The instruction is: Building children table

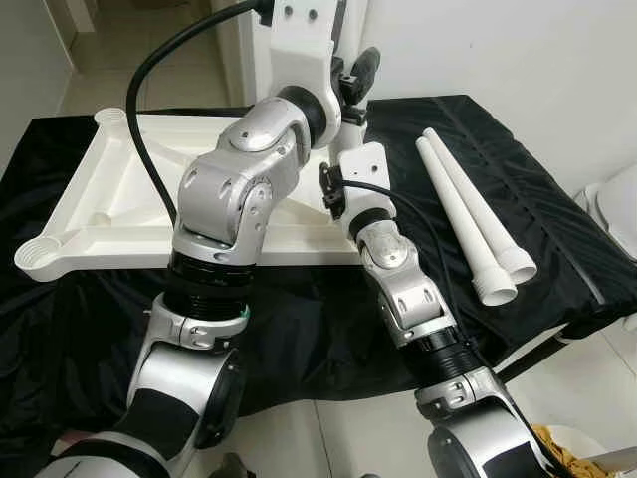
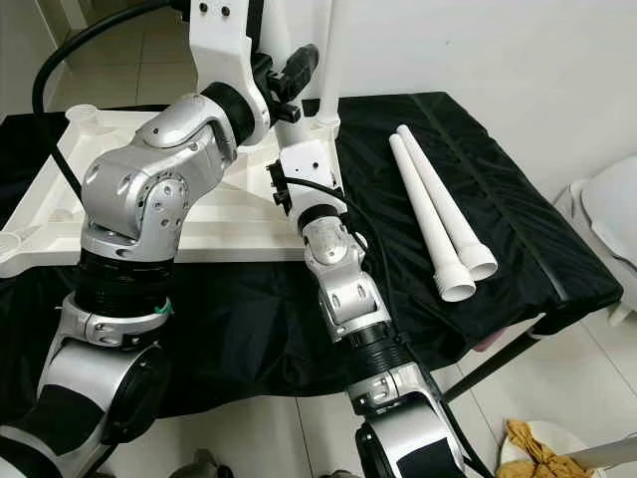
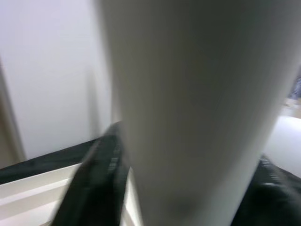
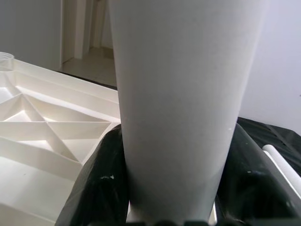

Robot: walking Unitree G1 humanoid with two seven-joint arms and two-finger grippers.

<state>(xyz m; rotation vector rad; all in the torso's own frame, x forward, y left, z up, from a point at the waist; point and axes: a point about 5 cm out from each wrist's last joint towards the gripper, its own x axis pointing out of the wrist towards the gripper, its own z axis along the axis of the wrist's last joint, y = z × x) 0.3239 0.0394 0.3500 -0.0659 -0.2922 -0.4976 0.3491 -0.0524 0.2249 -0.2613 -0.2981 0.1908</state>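
Nearest the camera, both silver arms reach forward over a worktop [image 1: 557, 249] draped in black cloth. The white children's tabletop [image 1: 119, 214] lies upside down on that cloth, ribbed underside up, leg sockets at its corners. At its far right corner a white table leg [image 2: 329, 60] stands upright. The right gripper [image 4: 171, 207] has its jaws closed around another leg low down, near the socket; the left gripper [image 1: 363, 70] clamps the same leg higher up. To the right, two more white legs [image 2: 433, 214] lie side by side on the cloth, touching each other.
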